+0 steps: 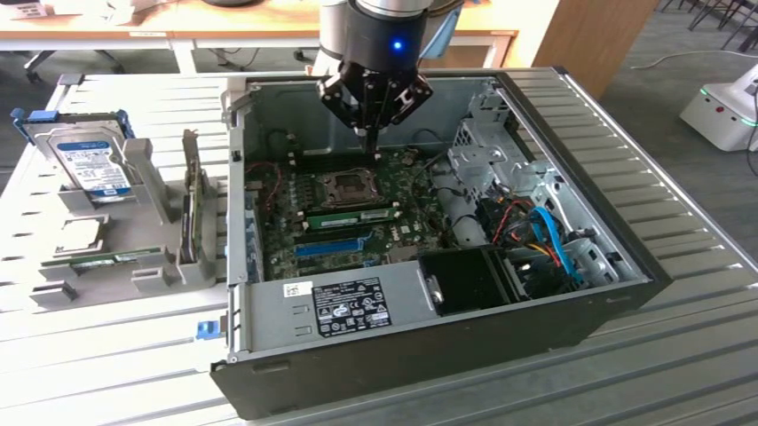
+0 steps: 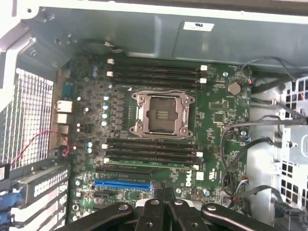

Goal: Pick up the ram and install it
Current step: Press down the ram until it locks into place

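Green memory stick [image 1: 344,210] is already sitting in a slot near the middle of the motherboard [image 1: 409,231]. We are hovering our closed, empty gripper [image 1: 368,135] above the board's middle. Descending carelessly, we're risking striking the bare socket [image 2: 160,114].

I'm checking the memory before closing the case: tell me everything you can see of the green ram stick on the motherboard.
The ram is a long, thin green circuit-board strip with small dark chips along it. It stands on edge, level, in one of the black memory slots between the CPU socket and the blue expansion slot. Only its slot touches it; the shut gripper hangs above the board, apart from it.
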`<state>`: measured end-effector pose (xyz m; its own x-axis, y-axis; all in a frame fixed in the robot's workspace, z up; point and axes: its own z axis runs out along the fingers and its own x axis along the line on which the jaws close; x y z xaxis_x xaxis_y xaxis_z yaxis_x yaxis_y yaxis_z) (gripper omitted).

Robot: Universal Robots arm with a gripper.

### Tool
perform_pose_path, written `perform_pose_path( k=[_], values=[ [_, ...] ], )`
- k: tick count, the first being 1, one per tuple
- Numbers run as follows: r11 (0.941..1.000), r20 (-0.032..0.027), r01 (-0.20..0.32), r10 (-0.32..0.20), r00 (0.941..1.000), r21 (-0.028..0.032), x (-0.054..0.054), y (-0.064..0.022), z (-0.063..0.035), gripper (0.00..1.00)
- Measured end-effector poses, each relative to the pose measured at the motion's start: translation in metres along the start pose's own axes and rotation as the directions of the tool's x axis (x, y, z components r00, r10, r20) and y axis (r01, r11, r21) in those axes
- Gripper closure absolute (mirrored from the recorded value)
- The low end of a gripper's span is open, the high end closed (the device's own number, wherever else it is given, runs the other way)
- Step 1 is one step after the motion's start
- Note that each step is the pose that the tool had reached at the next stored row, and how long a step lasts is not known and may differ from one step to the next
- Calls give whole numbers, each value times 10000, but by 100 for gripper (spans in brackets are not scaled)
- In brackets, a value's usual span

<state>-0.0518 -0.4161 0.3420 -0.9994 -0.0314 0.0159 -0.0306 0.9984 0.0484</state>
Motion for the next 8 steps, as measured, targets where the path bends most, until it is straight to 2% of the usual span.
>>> perform_pose_path(
  k=[4, 8],
  values=[
    [9998, 11, -223, 223, 9998, -3, 0, 0, 2, 89],
    [9997, 11, -226, 226, 9997, -4, 0, 0, 2, 89]
  ],
)
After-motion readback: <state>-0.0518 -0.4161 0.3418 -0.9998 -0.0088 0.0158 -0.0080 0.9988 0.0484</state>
